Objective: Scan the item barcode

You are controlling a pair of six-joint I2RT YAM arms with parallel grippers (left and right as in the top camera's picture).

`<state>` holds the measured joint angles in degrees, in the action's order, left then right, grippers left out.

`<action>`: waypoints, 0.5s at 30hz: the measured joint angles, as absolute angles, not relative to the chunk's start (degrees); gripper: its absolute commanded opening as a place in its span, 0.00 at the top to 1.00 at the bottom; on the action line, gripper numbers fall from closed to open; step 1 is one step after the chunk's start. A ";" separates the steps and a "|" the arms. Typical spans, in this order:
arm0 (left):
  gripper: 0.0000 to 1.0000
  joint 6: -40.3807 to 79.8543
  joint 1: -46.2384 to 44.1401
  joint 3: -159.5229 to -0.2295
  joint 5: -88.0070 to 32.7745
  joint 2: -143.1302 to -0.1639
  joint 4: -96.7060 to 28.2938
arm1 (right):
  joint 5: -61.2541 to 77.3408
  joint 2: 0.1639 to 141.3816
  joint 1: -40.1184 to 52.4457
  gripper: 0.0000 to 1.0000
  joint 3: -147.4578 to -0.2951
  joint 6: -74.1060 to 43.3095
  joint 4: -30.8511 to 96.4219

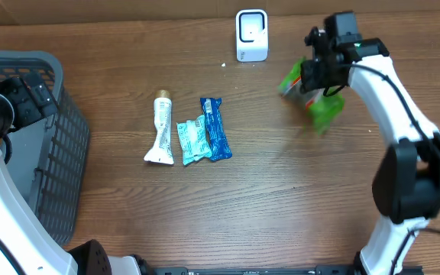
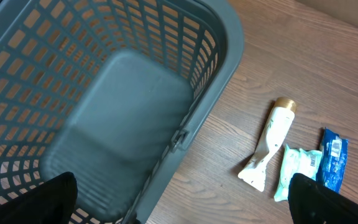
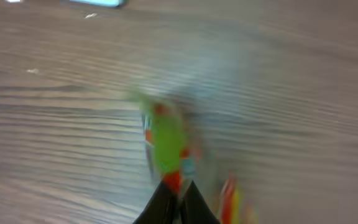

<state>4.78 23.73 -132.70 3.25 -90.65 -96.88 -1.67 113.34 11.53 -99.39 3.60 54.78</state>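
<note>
Right hand (image 3: 178, 188): two dark fingers drawn together to a narrow point, pinching the red-printed end of a green plastic packet (image 3: 163, 146), glossy and crinkled with red and orange markings. Both views of the packet are blurred, so no barcode can be made out. In the overhead view the packet hangs just below the hand at the far right of the bench, and whether it clears the surface cannot be told. A white box-shaped device (image 1: 251, 34), rounded at the corners with a grey front panel, stands near the packet on its left at the far edge, apart from it. Left hand (image 2: 180, 193): fingers spread wide, holding nothing, poised over a grey plastic lattice basket (image 2: 229, 37) with a smooth solid floor. Three items lie side by side at mid-bench, well apart from both hands: a white squeeze tube with a gold cap (image 1: 161, 130), a pale teal wrapper (image 1: 192, 140) and a blue foil wrapper (image 1: 215, 128), the two wrappers touching. The brown wood-grain bench (image 1: 296, 198) is matt, and a tan wall runs behind it.
</note>
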 measured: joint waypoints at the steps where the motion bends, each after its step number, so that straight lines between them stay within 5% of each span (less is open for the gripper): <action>1: 0.00 4.78 23.73 -132.70 3.22 -90.65 -96.86 | -6.79 112.36 13.32 0.96 -99.70 2.94 55.92; 15: 0.00 4.78 23.73 -132.70 3.25 -90.65 -96.86 | -28.47 123.42 30.68 0.96 -100.01 -8.19 60.55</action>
<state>4.78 23.73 -132.70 3.25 -90.65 -96.86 -28.47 123.42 30.68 -100.01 -8.19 60.55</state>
